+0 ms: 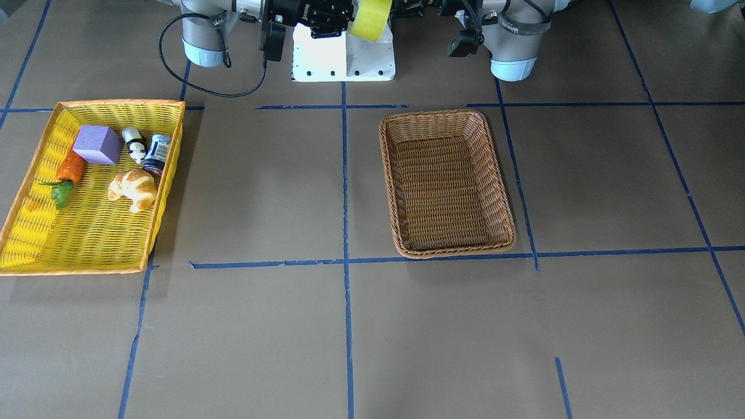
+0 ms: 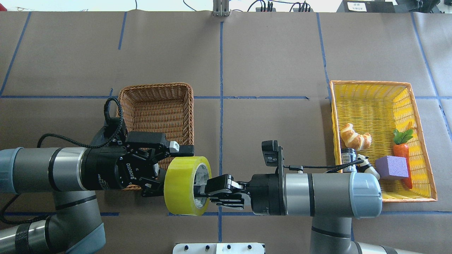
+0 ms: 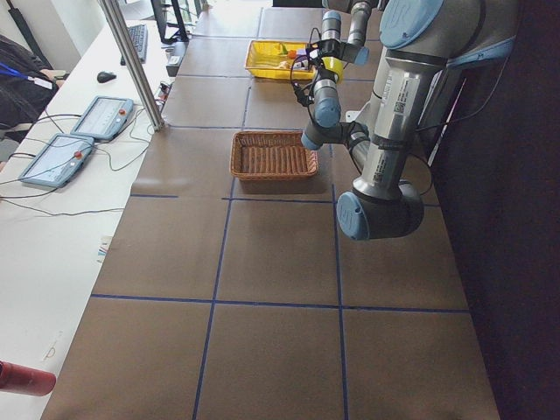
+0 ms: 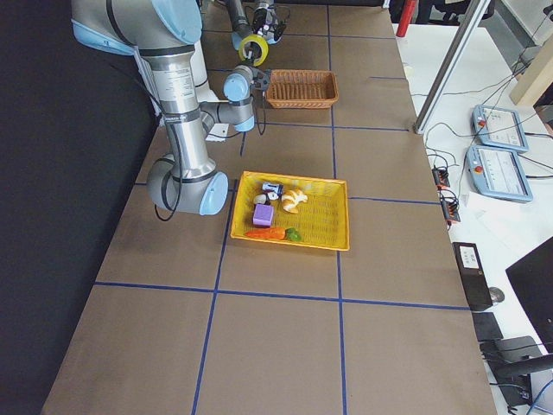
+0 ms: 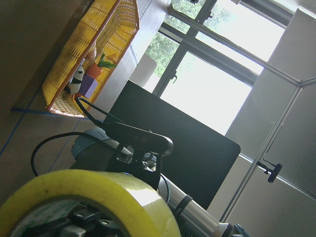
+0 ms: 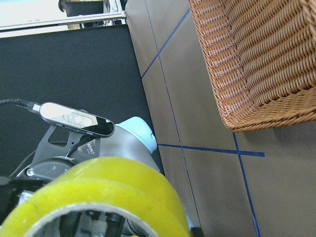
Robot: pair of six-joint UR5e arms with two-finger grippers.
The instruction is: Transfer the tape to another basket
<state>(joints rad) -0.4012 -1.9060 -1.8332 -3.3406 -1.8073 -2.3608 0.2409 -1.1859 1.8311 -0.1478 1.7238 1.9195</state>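
Note:
The yellow tape roll (image 2: pixel 182 183) hangs in the air between my two grippers, near the robot's base and just beside the near edge of the brown wicker basket (image 2: pixel 191 106). My right gripper (image 2: pixel 207 192) reaches into the roll's pale core from the right and is shut on its wall. My left gripper (image 2: pixel 178 171) is open, its fingers spread astride the roll's wall; the upper finger (image 2: pixel 183 150) stands just clear of it. The tape (image 1: pixel 371 20) shows at the top of the front view. The basket (image 1: pixel 505 192) holds nothing.
The yellow tray-basket (image 2: pixel 421 116) at my right holds a croissant (image 2: pixel 354 138), a purple block (image 2: pixel 391 167), a carrot (image 2: pixel 402 150), a panda figure (image 2: pixel 367 166) and a dark jar (image 2: pixel 349 155). The white base plate (image 1: pixel 343 55) lies under the arms.

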